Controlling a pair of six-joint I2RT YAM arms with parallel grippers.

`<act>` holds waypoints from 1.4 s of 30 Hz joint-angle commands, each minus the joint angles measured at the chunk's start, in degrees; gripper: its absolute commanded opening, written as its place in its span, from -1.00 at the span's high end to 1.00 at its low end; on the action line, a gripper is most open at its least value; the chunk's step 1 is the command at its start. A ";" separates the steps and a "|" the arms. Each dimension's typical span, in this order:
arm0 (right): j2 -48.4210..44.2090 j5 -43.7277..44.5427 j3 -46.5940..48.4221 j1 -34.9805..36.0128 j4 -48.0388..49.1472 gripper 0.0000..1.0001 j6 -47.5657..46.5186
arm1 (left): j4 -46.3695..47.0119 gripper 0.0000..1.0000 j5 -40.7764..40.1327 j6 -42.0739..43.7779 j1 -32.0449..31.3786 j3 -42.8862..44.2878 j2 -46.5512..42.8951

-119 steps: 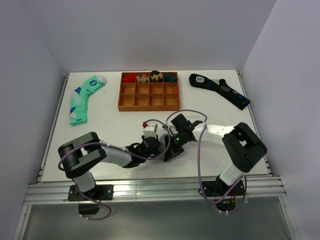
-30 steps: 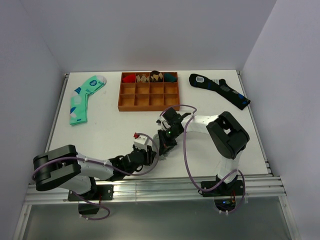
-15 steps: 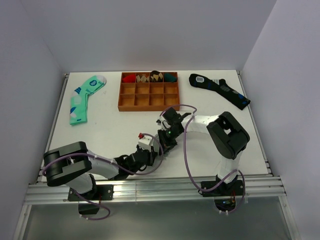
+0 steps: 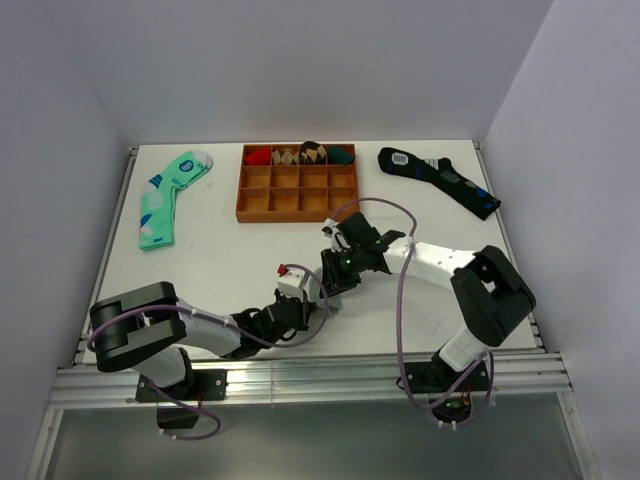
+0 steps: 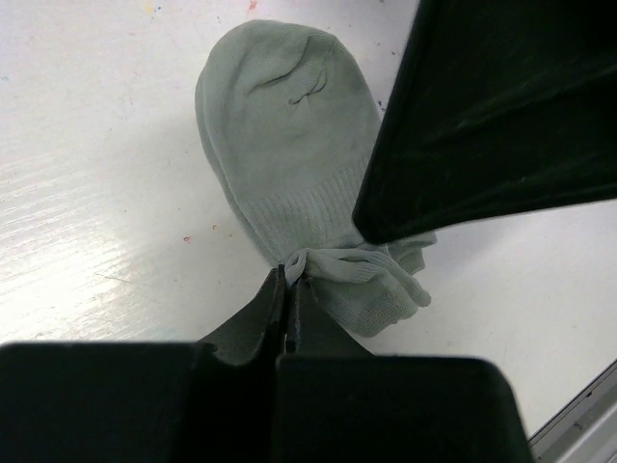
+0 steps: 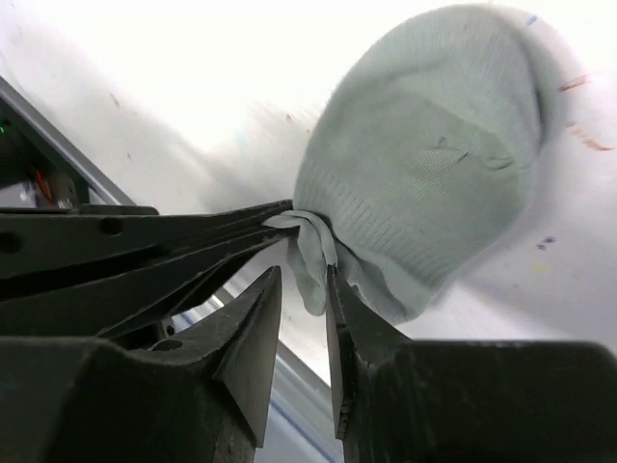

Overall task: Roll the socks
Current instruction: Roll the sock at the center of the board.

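The socks (image 5: pixel 289 145) are a small light-grey pair lying on the white table, toe end away from me in the left wrist view. My left gripper (image 5: pixel 287 277) is shut on a bunched bit of the cuff edge. In the right wrist view the socks (image 6: pixel 434 164) sit just beyond my right gripper (image 6: pixel 304 275), whose jaws stand apart with a loose fold of cuff hanging between them. The left fingers (image 6: pixel 193 241) pinch that same cuff from the left. From above, both grippers (image 4: pixel 318 290) meet near the table's front middle and hide the socks.
A wooden compartment tray (image 4: pixel 299 205) stands at the back middle with rolled socks in its rear row. A mint-green patterned sock (image 4: pixel 165 200) lies back left, a long dark navy sock (image 4: pixel 440 178) back right. The table's front rail is close behind the grippers.
My left gripper has closed onto the cuff. The right gripper has opened off it, and the right arm's elbow has swung out to the right.
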 commanded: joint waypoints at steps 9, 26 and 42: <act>-15.95 11.21 -15.32 -0.10 22.10 0.43 3.35 | -16.75 0.99 3.97 -6.46 0.70 5.63 0.06; -35.99 15.79 -40.37 0.87 48.85 0.38 10.38 | -44.43 0.99 10.56 -9.46 3.95 17.14 -0.38; -38.72 32.65 -48.82 19.84 63.00 0.20 6.43 | -55.79 0.99 23.48 -8.05 9.05 26.02 0.67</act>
